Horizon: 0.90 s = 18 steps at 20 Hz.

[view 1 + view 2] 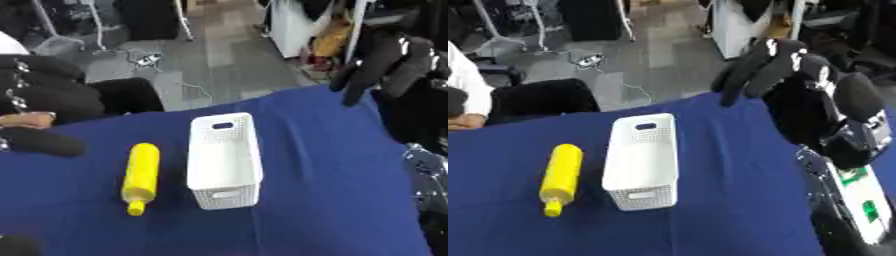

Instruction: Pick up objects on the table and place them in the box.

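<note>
A yellow rolling-pin-shaped object (140, 177) lies on the blue table, its narrow end toward me. Just right of it stands a white perforated box (225, 159), long side running away from me, nothing visible inside. My right hand (765, 66) hangs raised above the far right edge of the table, fingers relaxed and pointing down, holding nothing, well apart from the box. A black rounded shape at the left edge (39, 141) may be part of my left arm; my left hand shows at the upper left.
The blue cloth (324, 165) covers the table. A person in a white top (44, 90) sits at the far left edge. My right arm (842, 150) fills the right side. Beyond the table lie grey floor, cables and furniture.
</note>
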Available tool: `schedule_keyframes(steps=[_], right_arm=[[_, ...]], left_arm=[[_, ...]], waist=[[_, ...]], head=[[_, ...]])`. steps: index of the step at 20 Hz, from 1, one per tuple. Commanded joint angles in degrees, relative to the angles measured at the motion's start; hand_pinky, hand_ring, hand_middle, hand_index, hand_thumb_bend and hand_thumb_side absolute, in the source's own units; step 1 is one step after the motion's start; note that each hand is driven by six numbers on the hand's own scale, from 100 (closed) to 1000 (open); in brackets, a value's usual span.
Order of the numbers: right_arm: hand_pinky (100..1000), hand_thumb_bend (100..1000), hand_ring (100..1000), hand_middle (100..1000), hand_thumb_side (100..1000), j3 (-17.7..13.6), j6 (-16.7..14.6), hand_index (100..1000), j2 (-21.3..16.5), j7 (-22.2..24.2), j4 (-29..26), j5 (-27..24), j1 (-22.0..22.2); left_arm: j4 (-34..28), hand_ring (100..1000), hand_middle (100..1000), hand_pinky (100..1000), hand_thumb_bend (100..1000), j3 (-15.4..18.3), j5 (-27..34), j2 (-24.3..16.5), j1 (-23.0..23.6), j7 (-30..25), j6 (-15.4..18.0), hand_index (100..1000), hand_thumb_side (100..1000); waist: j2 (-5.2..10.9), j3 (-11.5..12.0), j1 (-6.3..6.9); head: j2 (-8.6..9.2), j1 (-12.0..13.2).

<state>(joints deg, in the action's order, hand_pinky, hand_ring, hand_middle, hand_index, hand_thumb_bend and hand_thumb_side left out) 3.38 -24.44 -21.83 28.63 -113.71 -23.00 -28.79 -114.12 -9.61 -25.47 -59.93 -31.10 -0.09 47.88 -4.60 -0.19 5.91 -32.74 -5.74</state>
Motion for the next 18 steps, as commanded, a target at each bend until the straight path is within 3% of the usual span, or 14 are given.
schedule_keyframes(steps=[1, 4, 7, 13, 18], right_arm=[[612, 263, 507, 578, 1000, -0.1, 0.0, 623, -1.2, 0.4, -0.9, 0.1, -0.5], [613, 260, 507, 578, 1000, -0.1, 0.1, 623, -1.2, 0.5, -0.9, 0.1, -0.5], [614, 261, 507, 578, 1000, 0.0, 0.2, 623, -1.2, 0.8, -0.9, 0.2, -0.6], [616, 263, 506, 578, 1000, 0.2, 0.5, 622, -0.8, 1.6, -0.9, 0.2, -1.1], [618, 266, 506, 577, 1000, 0.3, 0.6, 622, -0.7, 2.2, -0.9, 0.2, -1.4]], left_arm=[[-0.5, 847, 911, 954, 567, -0.3, -3.7, -2.3, -1.6, -0.5, 0.4, 831, 643], [-0.5, 854, 917, 973, 656, -0.7, -6.7, -1.9, -2.7, -0.8, 0.8, 830, 617], [-0.5, 855, 918, 979, 683, -1.5, -8.7, -1.4, -4.0, -1.5, 0.2, 831, 618], [1.5, 859, 919, 974, 679, -4.3, -9.1, 0.7, -8.0, -6.4, -1.5, 831, 632], [6.1, 862, 920, 989, 736, -5.3, -11.3, 3.2, -11.6, -7.9, -0.5, 824, 532]], waist=[[0.76, -0.1, -0.11], [0.73, -0.2, -0.11], [0.62, -0.2, -0.15], [0.05, -0.6, -0.48], [-0.40, -0.8, -0.71]], head=[[-1.20, 1.2], [-2.52, 1.9], [-3.15, 2.5], [-2.13, 3.1], [-1.91, 4.5]])
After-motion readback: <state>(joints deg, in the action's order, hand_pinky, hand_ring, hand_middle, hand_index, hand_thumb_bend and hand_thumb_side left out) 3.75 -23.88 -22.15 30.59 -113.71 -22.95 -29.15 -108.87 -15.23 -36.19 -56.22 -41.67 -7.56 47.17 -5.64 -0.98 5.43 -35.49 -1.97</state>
